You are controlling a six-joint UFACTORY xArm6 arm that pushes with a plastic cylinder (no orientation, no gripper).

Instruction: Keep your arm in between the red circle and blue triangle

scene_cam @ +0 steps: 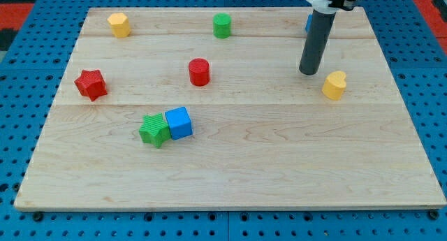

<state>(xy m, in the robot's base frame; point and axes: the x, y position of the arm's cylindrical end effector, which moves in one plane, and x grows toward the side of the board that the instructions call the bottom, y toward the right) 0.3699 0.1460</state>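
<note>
The red circle block (pixel 199 71) stands near the board's middle, left of centre. A blue block (pixel 307 22) shows only as a sliver behind the rod at the view's top right, so its shape cannot be made out. My tip (pixel 308 72) rests on the board at the right, well to the right of the red circle, below the blue sliver and just left of a yellow heart-like block (pixel 334 85).
A yellow hexagon block (pixel 119 24) and a green cylinder (pixel 222 25) sit near the top edge. A red star block (pixel 91 84) is at the left. A green star block (pixel 154 130) touches a blue cube (pixel 179 122) at lower left. The wooden board (pixel 279 164) lies on a blue pegboard.
</note>
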